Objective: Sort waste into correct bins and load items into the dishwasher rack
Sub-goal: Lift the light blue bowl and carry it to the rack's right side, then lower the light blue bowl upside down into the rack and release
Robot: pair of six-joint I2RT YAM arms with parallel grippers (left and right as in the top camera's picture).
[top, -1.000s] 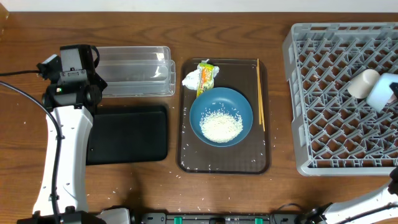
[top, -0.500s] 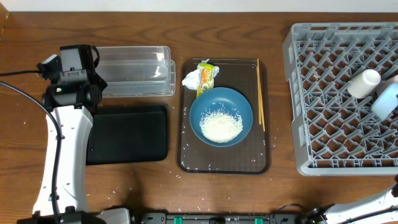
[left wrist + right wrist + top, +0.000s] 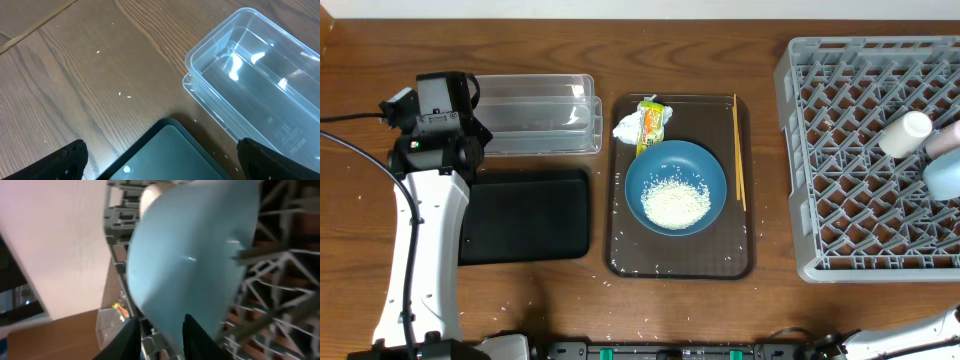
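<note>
Left arm [image 3: 420, 230] extended up frame's left, left fingers [image 3: 65, 160] splayed over clear tub [image 3: 260, 75] and black tray [image 3: 170, 155], right fingers [image 3: 192, 335] by light-blue cup [image 3: 190, 265], grasp unclear.

Centre frame, the large blue bowl [image 3: 660, 165] holds white rice [image 3: 676, 203]. The crumpled tissue [image 3: 625, 127] and yellow-green wrapper [image 3: 649, 124] lie above it, the chopsticks [image 3: 739, 150] to its right. At left, the clear tub [image 3: 535, 115] sits above the black tray [image 3: 525, 215]. At right, the white cup [image 3: 905, 133] lies on the grey rack [image 3: 850, 200], with the small light-blue cup [image 3: 945, 175] beside it at the frame edge.
</note>
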